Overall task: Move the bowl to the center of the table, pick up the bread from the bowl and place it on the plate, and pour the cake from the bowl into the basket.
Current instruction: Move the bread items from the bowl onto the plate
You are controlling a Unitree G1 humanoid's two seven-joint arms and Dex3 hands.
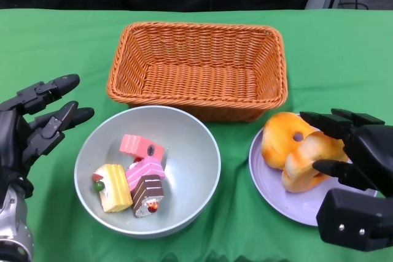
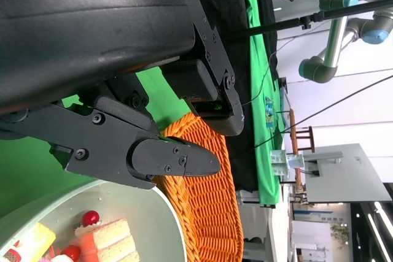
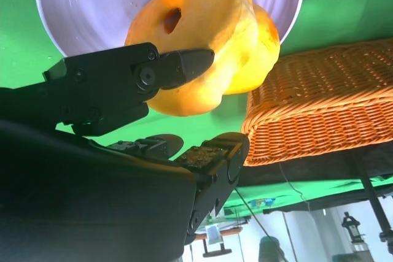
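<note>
Head view shows the bowl [image 1: 147, 170] sitting at seven o'clock from the basket [image 1: 198, 69], cake pieces [image 1: 135, 179] piled inside it. The bread [image 1: 298, 148] lies on the plate [image 1: 276, 191] at five o'clock from the basket. The right robot hand [image 1: 347, 151] hovers open over the bread's right side. The left robot hand [image 1: 37, 124] hovers at the bowl's nine o'clock, fingers spread, holding nothing, over the green worktop [image 1: 344, 47].

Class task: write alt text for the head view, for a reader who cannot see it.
A grey bowl of cake pieces sits before an empty wicker basket on a green table. At right, bread lies on a purple plate at the right hand; the left hand hovers open.
</note>
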